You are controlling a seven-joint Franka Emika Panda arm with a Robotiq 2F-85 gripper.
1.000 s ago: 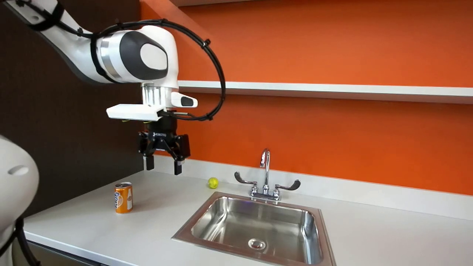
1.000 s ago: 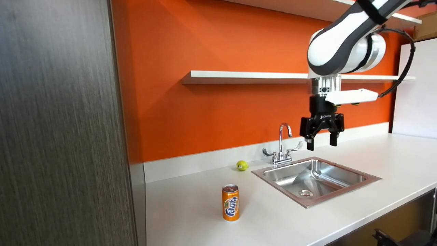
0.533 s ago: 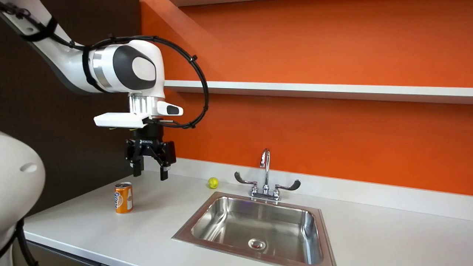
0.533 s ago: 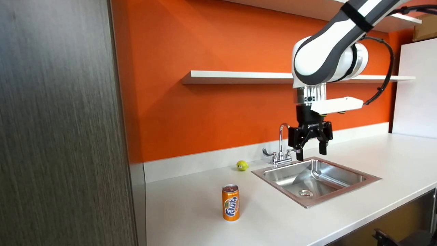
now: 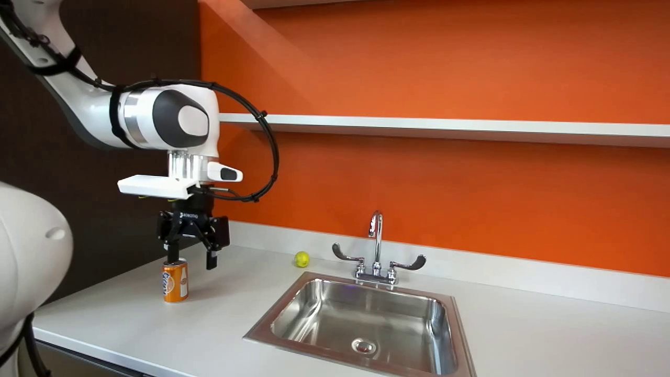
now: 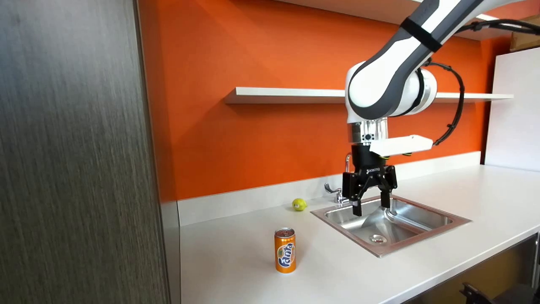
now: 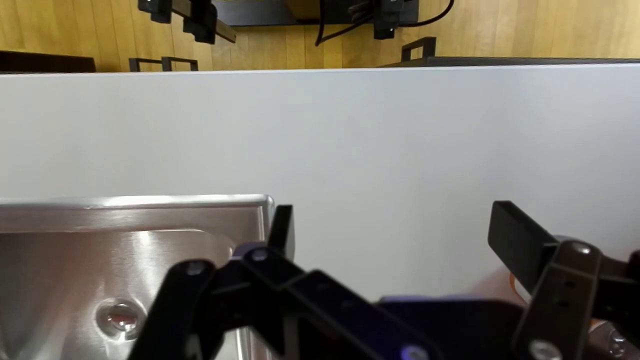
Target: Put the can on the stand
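The orange can stands upright on the countertop in both exterior views (image 5: 175,285) (image 6: 285,252). In the wrist view the can (image 7: 607,339) is at the lower right, mostly hidden behind a finger. My gripper (image 5: 192,259) is open and empty, pointing down. One fingertip overlaps the can's top in that view, but in an exterior view the gripper (image 6: 371,205) is clearly apart from the can, higher and towards the sink. The wrist view shows bare counter between the spread fingers (image 7: 397,222). The stand, a long white wall shelf, shows in both exterior views (image 5: 445,124) (image 6: 291,93), above the can's height.
A steel sink (image 5: 463,335) is set in the white countertop (image 5: 125,335), with a faucet (image 5: 377,246) behind it. A small yellow-green ball (image 6: 299,204) lies near the backsplash. A dark panel (image 6: 76,152) stands at the counter's end.
The arm has moved down and leftward in both exterior views, bringing the gripper lower and closer to the can. The gripper stays open. The can and the ball have not moved.
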